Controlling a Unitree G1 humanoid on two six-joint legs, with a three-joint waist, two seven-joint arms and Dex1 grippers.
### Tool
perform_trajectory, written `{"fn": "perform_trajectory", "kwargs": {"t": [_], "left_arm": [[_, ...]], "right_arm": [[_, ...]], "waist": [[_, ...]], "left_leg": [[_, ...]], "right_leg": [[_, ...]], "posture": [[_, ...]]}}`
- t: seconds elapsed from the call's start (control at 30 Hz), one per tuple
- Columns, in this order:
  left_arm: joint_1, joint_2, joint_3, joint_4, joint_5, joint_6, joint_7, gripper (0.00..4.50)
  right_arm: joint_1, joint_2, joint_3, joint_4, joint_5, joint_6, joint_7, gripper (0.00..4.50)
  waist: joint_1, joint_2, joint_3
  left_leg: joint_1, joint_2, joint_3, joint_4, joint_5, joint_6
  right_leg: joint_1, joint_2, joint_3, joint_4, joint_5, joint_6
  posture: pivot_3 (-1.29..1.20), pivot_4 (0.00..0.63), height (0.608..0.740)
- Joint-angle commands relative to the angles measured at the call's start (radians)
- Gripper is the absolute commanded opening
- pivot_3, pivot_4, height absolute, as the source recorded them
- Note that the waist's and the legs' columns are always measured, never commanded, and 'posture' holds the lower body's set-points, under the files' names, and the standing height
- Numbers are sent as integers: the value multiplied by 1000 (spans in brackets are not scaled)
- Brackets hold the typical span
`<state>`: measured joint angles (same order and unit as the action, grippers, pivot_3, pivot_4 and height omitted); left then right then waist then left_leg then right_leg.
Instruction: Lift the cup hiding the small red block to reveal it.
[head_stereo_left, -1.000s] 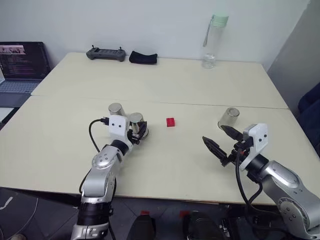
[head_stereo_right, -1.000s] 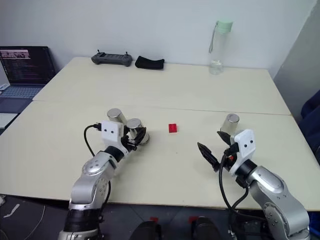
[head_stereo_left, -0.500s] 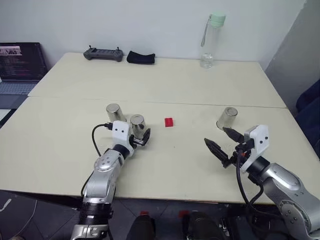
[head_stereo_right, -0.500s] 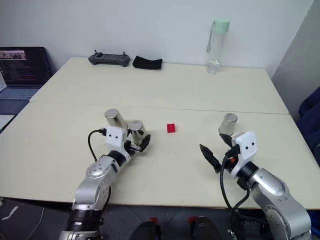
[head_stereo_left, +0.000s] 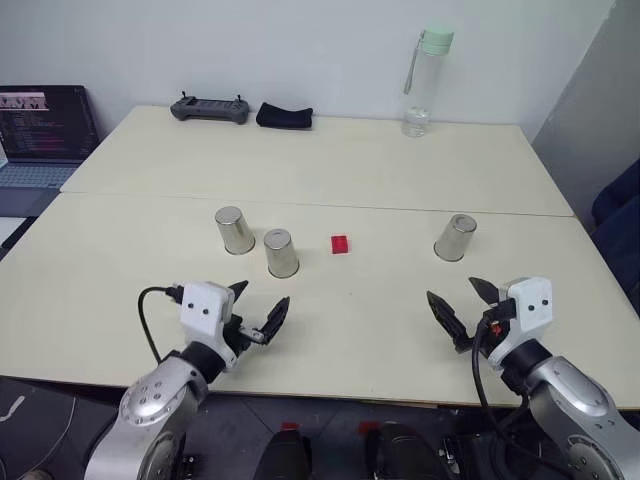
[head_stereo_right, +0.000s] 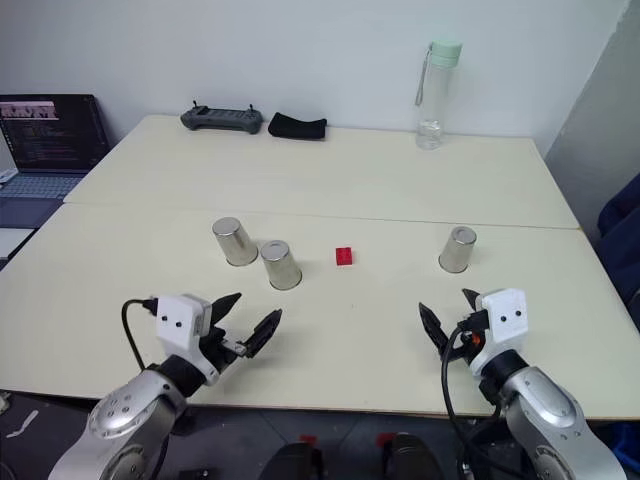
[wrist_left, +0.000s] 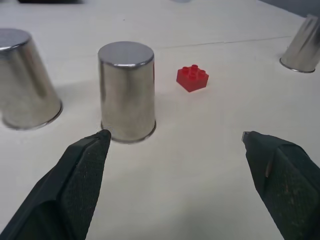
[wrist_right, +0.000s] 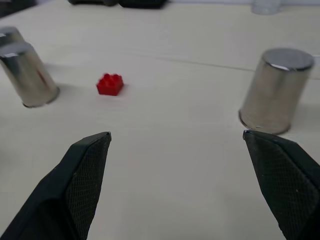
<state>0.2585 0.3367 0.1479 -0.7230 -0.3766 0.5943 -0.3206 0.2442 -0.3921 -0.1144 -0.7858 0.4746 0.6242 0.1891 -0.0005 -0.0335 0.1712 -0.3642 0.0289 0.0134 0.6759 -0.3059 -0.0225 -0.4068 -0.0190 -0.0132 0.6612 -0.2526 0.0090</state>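
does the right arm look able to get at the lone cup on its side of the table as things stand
Probably yes. The right gripper is open and the cup stands upside down just beyond it, with bare table between. The red block and the other two cups sit well off to the left.

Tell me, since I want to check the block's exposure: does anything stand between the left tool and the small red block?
Nothing visible does. The small red block lies uncovered on the table, and bare tabletop lies between it and the open left tool. The nearest cup stands upside down just left of that line, apart from the block.
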Motion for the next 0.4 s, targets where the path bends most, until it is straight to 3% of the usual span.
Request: {"fn": "perform_trajectory", "kwargs": {"t": [0.03,0.17,0.4], "left_arm": [[69,-78,-40,-87,78,-18,136,4484],[114,-171,-70,-101,110,-26,223,4484],[169,-209,-67,-86,177,-104,275,4484]], "right_arm": [[28,35,33,-12,-24,1,-30,4500],[82,119,66,9,-38,-20,-74,4500],[116,199,64,82,-69,-107,-65,4500]], "waist": [[-1,0,0],[-1,0,0],[-2,1,1]], "left_leg": [[0,0,0,0,0,0],[-1,0,-1,-1,0,0],[-2,0,-1,-1,0,0]], "right_leg": [[0,0,0,0,0,0],[0,0,0,-1,0,0],[-2,0,0,-3,-4,-6]], "posture": [[0,150,740],[0,150,740],[0,150,740]]}}
